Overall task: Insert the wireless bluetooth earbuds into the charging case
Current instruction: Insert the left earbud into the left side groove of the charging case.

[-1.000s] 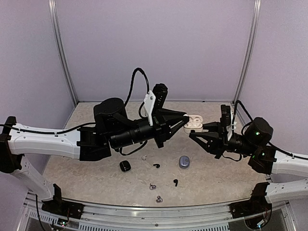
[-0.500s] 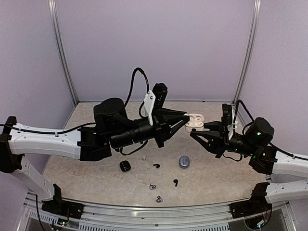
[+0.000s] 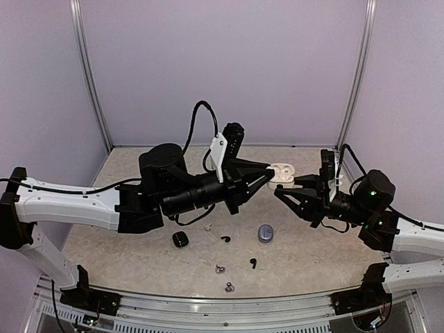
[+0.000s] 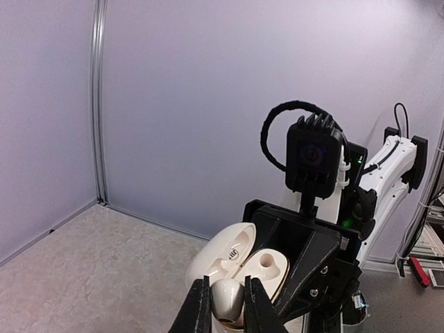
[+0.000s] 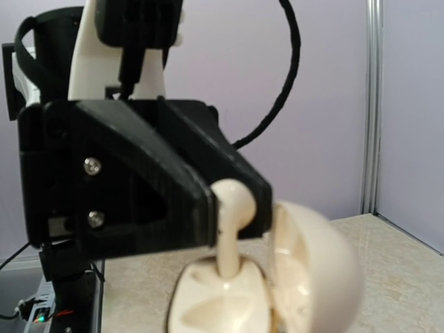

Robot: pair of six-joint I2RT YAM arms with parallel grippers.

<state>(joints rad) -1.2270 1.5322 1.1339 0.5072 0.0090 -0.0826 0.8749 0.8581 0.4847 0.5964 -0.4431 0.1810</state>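
White earbud (image 4: 227, 297) was clamped between left jaws, bulb up, stem set down into base of open white charging case (image 5: 201, 305). Case was gripped by right jaws, shut tight on it, lid (image 5: 316, 263) hinged back; both were held in air over far part of counter (image 3: 132, 260). Seen loose on counter below: black earbud (image 3: 226, 238) between black case (image 3: 180, 239) and grey case (image 3: 265, 233); second black earbud (image 3: 254, 263) and two silvery earbuds (image 3: 220, 268) nearer front edge.
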